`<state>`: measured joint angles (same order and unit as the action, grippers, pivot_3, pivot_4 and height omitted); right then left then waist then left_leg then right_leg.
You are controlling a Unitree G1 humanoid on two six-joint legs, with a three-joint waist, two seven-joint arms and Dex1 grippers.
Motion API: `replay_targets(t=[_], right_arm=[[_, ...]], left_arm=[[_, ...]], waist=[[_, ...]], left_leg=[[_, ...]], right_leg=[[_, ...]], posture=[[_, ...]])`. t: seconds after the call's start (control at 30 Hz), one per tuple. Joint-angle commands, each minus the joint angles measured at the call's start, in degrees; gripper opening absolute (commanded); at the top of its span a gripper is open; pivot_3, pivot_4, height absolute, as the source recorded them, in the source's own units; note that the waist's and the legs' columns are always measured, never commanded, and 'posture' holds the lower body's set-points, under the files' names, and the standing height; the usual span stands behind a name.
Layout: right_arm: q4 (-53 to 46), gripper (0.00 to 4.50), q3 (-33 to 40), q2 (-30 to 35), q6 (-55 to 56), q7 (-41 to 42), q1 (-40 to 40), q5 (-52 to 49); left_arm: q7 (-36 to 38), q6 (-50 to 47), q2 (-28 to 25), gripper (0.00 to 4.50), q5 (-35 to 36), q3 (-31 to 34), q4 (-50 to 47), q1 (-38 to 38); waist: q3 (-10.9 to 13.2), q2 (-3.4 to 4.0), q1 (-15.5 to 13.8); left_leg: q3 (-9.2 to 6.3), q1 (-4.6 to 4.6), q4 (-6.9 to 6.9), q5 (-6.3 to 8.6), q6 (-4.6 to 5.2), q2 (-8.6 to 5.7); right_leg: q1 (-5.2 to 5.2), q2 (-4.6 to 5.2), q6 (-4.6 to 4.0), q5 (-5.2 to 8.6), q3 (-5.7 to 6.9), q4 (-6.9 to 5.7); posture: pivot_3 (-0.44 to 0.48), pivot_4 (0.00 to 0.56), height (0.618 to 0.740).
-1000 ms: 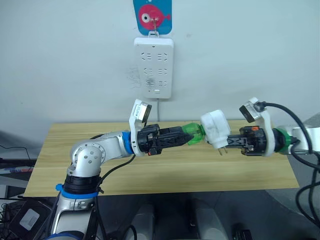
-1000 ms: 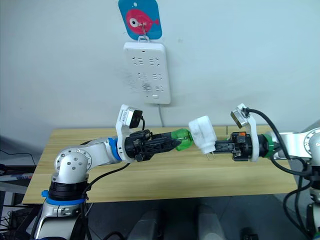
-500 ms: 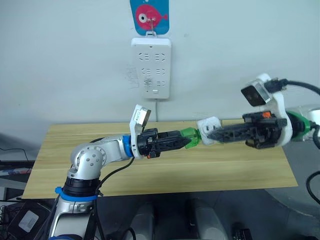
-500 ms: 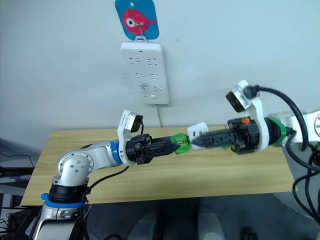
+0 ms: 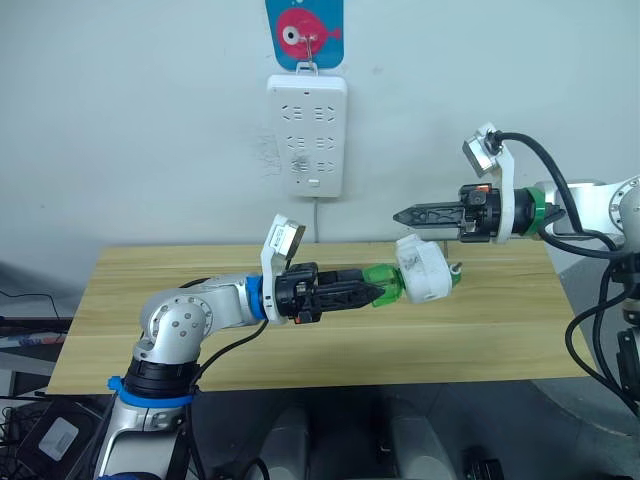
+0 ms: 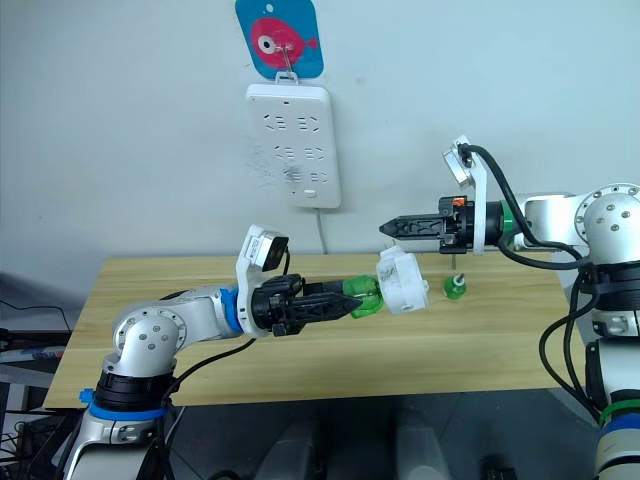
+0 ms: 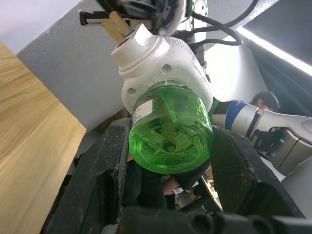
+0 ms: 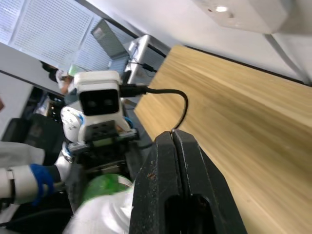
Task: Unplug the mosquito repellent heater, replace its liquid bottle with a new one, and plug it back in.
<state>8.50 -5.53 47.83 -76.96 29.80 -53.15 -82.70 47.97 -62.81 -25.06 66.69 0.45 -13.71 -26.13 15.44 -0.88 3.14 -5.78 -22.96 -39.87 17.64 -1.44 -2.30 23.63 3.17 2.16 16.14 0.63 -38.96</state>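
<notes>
From the left eye view we see our left gripper (image 5: 372, 291) clamped on the green liquid bottle (image 5: 384, 284), which is screwed into the white mosquito repellent heater (image 5: 422, 271); both are held in the air above the wooden table (image 5: 300, 340). Our right gripper (image 5: 402, 214) hangs just above the heater with its fingers pressed together, holding nothing. The white power strip (image 5: 307, 135) hangs on the wall under a blue card with a red fish (image 5: 304, 32).

In the right eye view a second green bottle with a white cap, the new one (image 6: 453, 287), stands on the table near its far edge, just beyond the heater.

Through the left wrist view the bottle's round green base faces us between the two black fingers (image 7: 109, 165), which press on its sides, and the heater's two metal prongs (image 7: 116, 27) point away.

In the right wrist view our right gripper's fingers (image 8: 183, 185) are closed against each other, over the table's wood surface.
</notes>
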Motion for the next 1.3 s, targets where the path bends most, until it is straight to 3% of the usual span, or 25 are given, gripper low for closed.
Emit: replay_targets(t=[0.03,0.3,0.53,0.73,0.93,1.17,1.3], right_arm=[[-3.87,0.01,1.63,0.02,-1.09,4.79,3.02,3.8],[-7.34,0.01,4.73,0.03,-4.37,8.82,7.27,6.92],[-14.33,0.01,7.67,1.98,-10.26,13.15,11.82,2.7],[-16.35,0.01,9.53,-0.06,-10.99,10.56,13.96,3.39],[-8.56,0.01,12.74,-5.67,-7.96,4.26,8.66,9.45],[5.47,0.01,21.28,-8.94,-8.19,-3.8,0.8,12.16],[13.77,0.94,27.67,-7.86,-13.87,-7.75,-1.78,10.93]], left_arm=[[0.18,-0.29,0.18,2.22,2.16,0.83,-2.46,-0.18],[-1.13,-1.21,0.13,2.22,3.03,1.66,-1.87,-0.03],[-3.32,0.82,1.35,2.22,0.9,2.33,1.05,-1.69],[-3.4,0.96,1.42,2.22,0.73,1.99,0.9,-1.73],[-3.42,-0.21,1.2,2.22,1.65,1.86,-0.3,-1.21],[-2.82,0.6,0.53,2.22,0.34,2.1,-0.26,-1.29],[-2.4,3.72,0.25,2.22,-1.25,3.51,-1.5,-1.58]], waist=[[0.0,0.0,-0.02],[0.0,0.0,0.1],[0.0,0.0,-0.06],[0.0,0.0,0.2],[0.0,0.0,0.26],[0.0,0.0,0.05],[0.0,0.0,0.07]], left_leg=[[0.0,-0.01,0.0,0.0,0.0,0.0],[0.04,0.01,-0.02,0.0,0.0,0.01],[0.02,0.0,-0.02,0.0,0.0,-0.01],[0.09,0.03,-0.02,0.0,0.0,0.0],[0.11,0.05,-0.02,0.0,0.0,0.0],[0.05,0.02,-0.01,0.0,0.0,-0.02],[0.11,0.02,-0.02,-0.01,-0.01,-0.01]], right_leg=[[0.0,0.0,0.0,0.0,0.0,0.0],[0.01,0.0,0.0,0.0,-0.03,-0.02],[0.0,0.01,0.0,0.0,-0.02,-0.01],[0.0,0.0,0.0,0.0,-0.05,-0.02],[0.01,0.0,0.0,0.0,-0.07,-0.05],[0.01,0.02,-0.01,-0.01,-0.04,-0.02],[0.0,0.02,-0.01,-0.01,-0.06,-0.02]], posture=[[-0.104,0.239,0.74],[-0.111,0.247,0.74],[-0.115,0.247,0.74],[-0.118,0.25,0.74],[-0.12,0.25,0.74],[-0.122,0.252,0.74],[-0.129,0.256,0.74]])
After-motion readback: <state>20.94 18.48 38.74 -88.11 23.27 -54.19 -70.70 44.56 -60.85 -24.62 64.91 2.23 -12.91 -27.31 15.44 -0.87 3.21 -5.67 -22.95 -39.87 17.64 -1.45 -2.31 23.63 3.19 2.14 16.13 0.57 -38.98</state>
